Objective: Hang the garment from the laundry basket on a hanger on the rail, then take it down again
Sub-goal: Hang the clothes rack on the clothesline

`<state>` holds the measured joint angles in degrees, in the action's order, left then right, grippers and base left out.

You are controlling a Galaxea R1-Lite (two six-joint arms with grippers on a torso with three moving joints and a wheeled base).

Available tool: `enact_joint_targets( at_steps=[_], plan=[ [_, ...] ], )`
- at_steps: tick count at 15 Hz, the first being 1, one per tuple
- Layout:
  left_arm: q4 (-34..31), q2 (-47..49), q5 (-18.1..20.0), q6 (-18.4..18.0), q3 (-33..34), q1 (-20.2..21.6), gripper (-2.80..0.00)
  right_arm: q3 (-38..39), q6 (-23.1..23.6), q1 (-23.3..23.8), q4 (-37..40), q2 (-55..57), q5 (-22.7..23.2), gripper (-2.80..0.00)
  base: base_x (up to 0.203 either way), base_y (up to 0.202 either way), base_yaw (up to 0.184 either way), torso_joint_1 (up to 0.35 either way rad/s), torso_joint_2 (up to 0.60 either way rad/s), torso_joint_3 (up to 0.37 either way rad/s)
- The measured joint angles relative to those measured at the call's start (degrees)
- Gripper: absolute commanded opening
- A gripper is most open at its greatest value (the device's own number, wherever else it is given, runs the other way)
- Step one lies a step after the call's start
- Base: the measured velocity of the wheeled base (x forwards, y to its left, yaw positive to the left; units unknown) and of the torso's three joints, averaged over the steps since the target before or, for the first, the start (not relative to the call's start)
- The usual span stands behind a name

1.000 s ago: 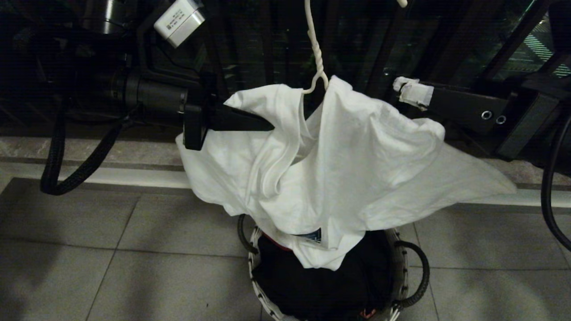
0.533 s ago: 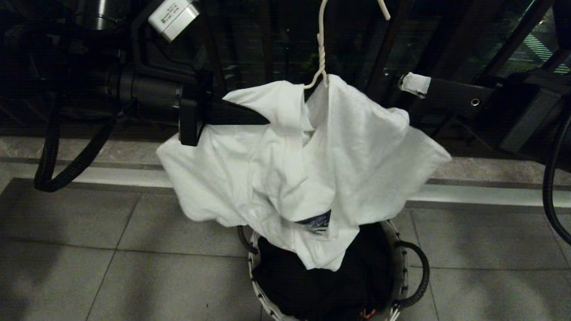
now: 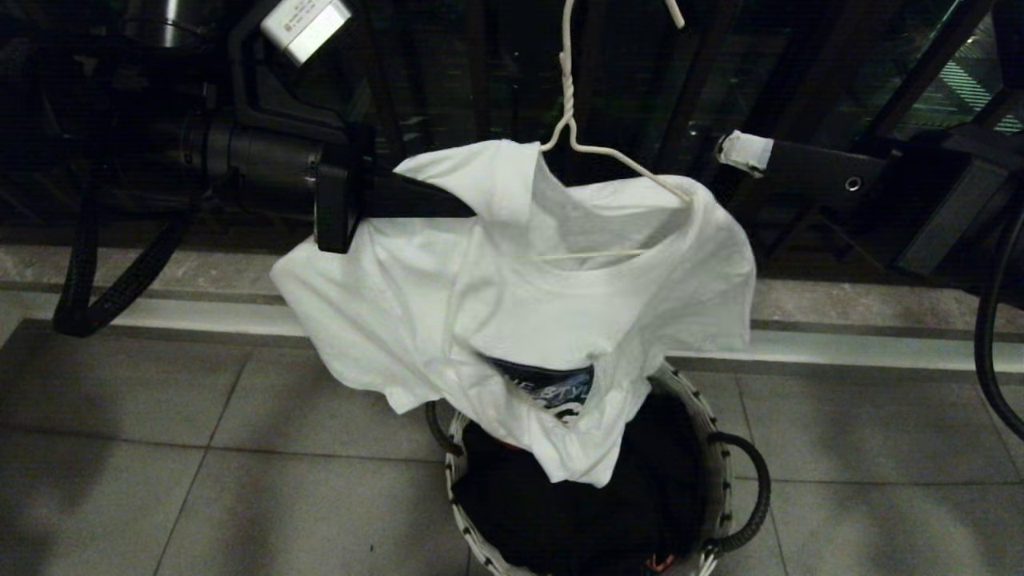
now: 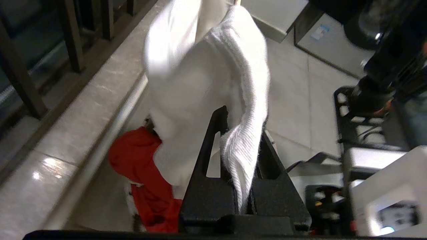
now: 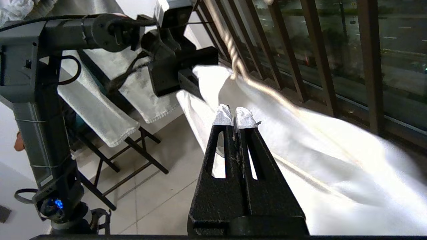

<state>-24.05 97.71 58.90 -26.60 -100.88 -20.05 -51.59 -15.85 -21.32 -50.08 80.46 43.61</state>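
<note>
The left gripper (image 4: 245,186) pinches the collar of the garment (image 3: 512,312), which hangs half on the hanger (image 3: 596,152) above the laundry basket (image 3: 704,416). The right gripper (image 5: 235,115) is pressed together and empty, just beside the shirt's far shoulder. That shoulder is already over the wire, and the right arm is nearer.

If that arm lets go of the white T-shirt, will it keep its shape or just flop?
Probably flop: the T-shirt sags in loose folds off the wire hanger. It looks light, since the left end effector lifts it by one pinched edge. Its hem droops toward the laundry basket.
</note>
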Motion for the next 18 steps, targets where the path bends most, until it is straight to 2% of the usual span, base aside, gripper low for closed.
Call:
enact_joint_targets(
  at_steps=[1, 2, 11, 18],
  plan=[
    [0.0, -0.2, -0.1, 1.8, -0.5, 0.0, -2.8, 0.0, 0.0, 0.0, 0.0, 0.0, 0.0, -2.8, 0.0, 0.0, 0.0, 0.0, 0.0, 0.0],
    [0.0, -0.4, 0.0, 2.0, -0.9, 0.0, -2.8, 0.0, 0.0, 0.0, 0.1, 0.0, 0.0, -2.8, 0.0, 0.0, 0.0, 0.0, 0.0, 0.0],
    [0.0, -0.8, 0.4, 1.6, -0.6, 0.0, -2.8, -0.1, -0.1, 0.1, 0.0, 0.0, 0.0, -2.8, 0.0, 0.0, 0.0, 0.0, 0.0, 0.0],
    [0.0, -1.1, -0.1, 1.5, -0.9, 0.0, -2.8, -0.1, -0.1, 0.4, -0.1, 0.1, -0.1, -2.8, 0.0, 0.0, 0.0, 0.003, 0.0, 0.168]
  ],
)
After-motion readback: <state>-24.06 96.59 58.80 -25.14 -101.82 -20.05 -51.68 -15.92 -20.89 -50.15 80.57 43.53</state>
